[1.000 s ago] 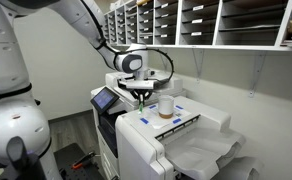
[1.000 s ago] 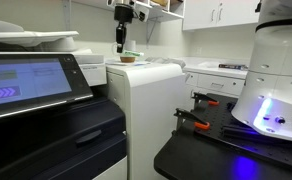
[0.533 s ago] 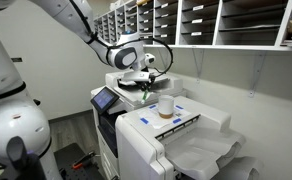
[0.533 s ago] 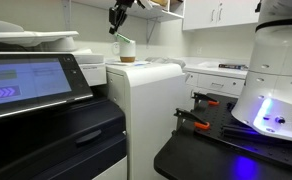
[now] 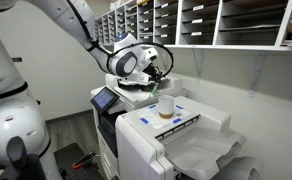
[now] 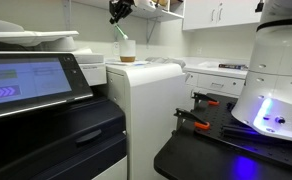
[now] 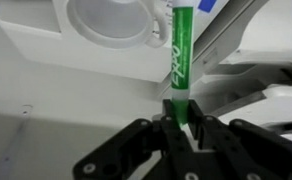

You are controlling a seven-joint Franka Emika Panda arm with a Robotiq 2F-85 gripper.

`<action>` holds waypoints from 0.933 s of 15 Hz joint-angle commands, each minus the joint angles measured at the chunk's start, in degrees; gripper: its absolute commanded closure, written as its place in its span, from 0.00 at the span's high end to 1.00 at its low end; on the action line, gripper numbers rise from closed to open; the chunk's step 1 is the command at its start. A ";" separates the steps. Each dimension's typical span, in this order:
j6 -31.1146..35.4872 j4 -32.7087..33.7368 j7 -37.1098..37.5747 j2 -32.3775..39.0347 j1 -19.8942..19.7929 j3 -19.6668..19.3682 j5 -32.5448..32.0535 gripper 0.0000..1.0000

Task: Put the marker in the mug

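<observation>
My gripper (image 7: 178,112) is shut on a green marker (image 7: 179,55), which sticks out ahead of the jaws. In the wrist view the white mug (image 7: 108,22) sits to the left of the marker's tip, seen from above with its mouth open. In both exterior views the gripper (image 5: 154,72) (image 6: 117,12) is tilted and raised above the mug (image 5: 166,104) (image 6: 127,48), which stands on top of a white printer (image 5: 176,135). The marker (image 6: 117,30) hangs down just left of the mug's rim.
The mug stands on the printer's white top (image 6: 146,68), which has blue labels (image 5: 144,123). The printer has a touch screen (image 6: 26,80). Mail-sorting shelves (image 5: 216,20) line the wall behind. The robot's base (image 6: 271,85) stands on a black table.
The gripper rose from the printer top with the marker, tilted, and moved toward the mug. The mug has not moved.
</observation>
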 commanded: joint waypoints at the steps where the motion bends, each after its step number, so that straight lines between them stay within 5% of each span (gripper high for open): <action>1: 7.62 -1.86 3.79 -0.42 -12.29 8.17 -0.98 0.05; 14: 6.75 0.55 1.94 -0.90 -32.68 30.49 7.76 0.05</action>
